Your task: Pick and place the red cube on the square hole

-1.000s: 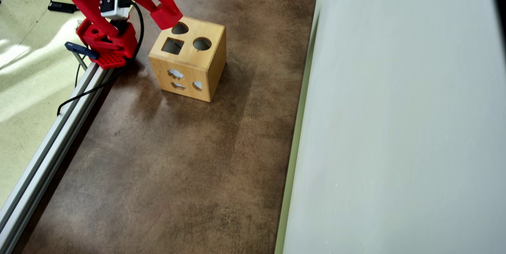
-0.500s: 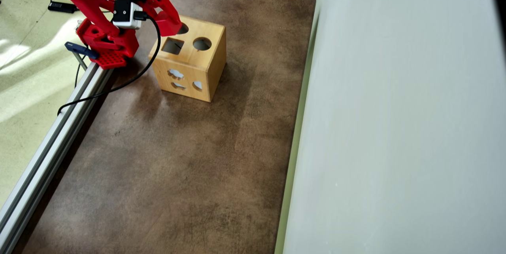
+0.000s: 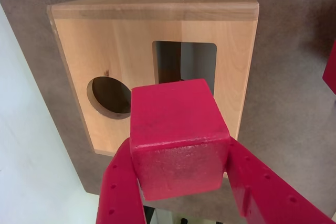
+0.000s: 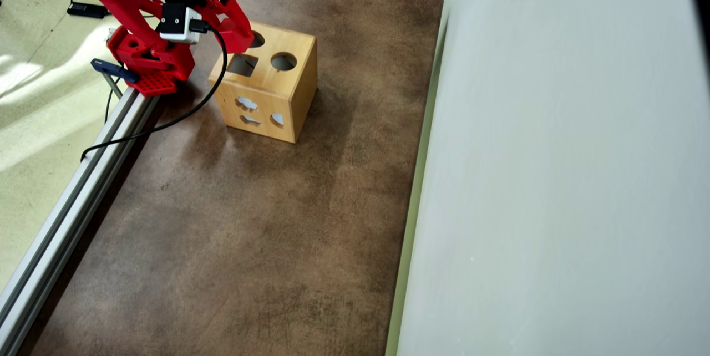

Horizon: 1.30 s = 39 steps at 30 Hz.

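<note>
My red gripper (image 3: 181, 163) is shut on the red cube (image 3: 176, 135), one finger on each side of it. In the wrist view the cube hangs above the top face of the wooden box (image 3: 131, 51), just in front of the square hole (image 3: 184, 64); a round hole (image 3: 107, 98) lies to its left. In the overhead view the gripper (image 4: 238, 34) is over the box's (image 4: 288, 95) left top edge, beside the square hole (image 4: 242, 65). The cube itself is hidden there by the arm.
The box stands on a brown table (image 4: 249, 223). A white wall (image 4: 554, 178) runs along the right, an aluminium rail (image 4: 83, 178) along the left. The arm's base (image 4: 150, 62) and a black cable (image 4: 183, 112) lie left of the box.
</note>
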Tool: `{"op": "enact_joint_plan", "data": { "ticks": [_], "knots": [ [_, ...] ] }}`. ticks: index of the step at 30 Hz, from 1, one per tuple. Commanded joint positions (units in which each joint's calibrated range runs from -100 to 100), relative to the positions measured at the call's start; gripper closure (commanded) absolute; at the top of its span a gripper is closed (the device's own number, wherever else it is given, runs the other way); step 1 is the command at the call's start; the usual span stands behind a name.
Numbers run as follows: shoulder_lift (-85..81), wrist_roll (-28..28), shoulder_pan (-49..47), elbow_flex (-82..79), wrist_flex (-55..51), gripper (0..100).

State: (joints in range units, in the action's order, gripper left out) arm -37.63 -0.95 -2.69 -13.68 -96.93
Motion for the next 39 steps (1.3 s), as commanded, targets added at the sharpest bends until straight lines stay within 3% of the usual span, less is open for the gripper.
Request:
{"op": "enact_joint_plan", "data": {
  "ticks": [1, 39],
  "knots": [
    [-0.1, 0.0, 0.5, -1.5, 0.5, 99],
    [3.0, -0.3, 3.9, -4.1, 3.4, 99]
  ]
}}
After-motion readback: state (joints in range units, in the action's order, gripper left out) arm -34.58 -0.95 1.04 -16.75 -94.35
